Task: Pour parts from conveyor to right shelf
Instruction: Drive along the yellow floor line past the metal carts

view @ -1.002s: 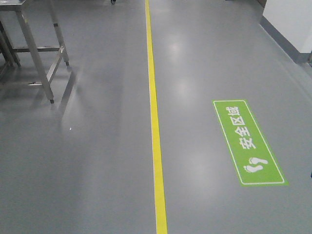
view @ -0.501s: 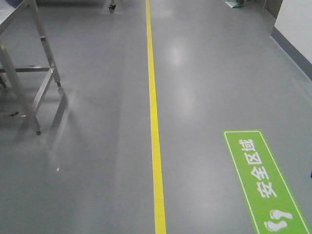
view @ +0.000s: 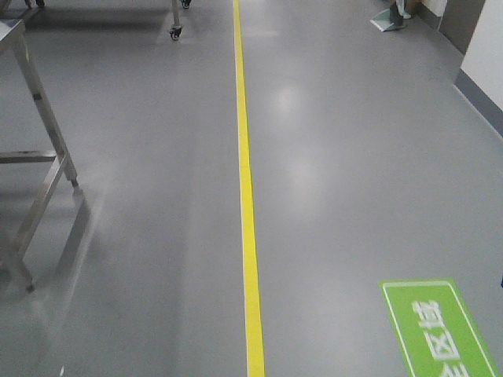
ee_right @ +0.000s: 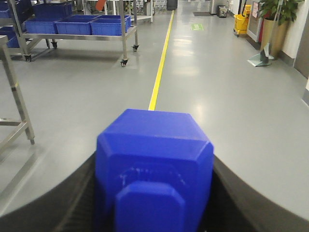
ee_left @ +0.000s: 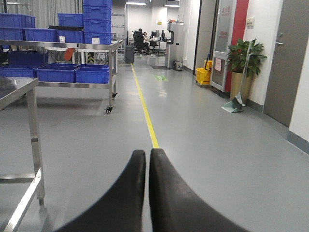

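Note:
My right gripper [ee_right: 153, 212] is shut on a blue plastic bin [ee_right: 154, 159], which fills the lower middle of the right wrist view and is held above the grey floor. Its inside and any parts are hidden. My left gripper [ee_left: 147, 157] is shut and empty, its two black fingers [ee_left: 130, 188] pressed together, pointing down the aisle. A steel rack on wheels [ee_left: 77, 48] with several blue bins stands far ahead on the left; it also shows in the right wrist view [ee_right: 82, 29]. No conveyor is in view. Neither gripper shows in the front view.
A yellow floor line [view: 245, 196] runs straight ahead. A steel table's legs [view: 39, 188] stand close on the left. A green floor sign [view: 436, 330] lies at the lower right. A wall [view: 479, 71], a dustpan [ee_left: 234, 104], a potted plant [ee_left: 245, 58] and a yellow mop bucket [ee_left: 203, 76] line the right side.
The view has moved forward along the yellow line: the green sign and the steel table legs have slid down and toward the frame edges, and a wheeled rack's castor has come into view at the top.

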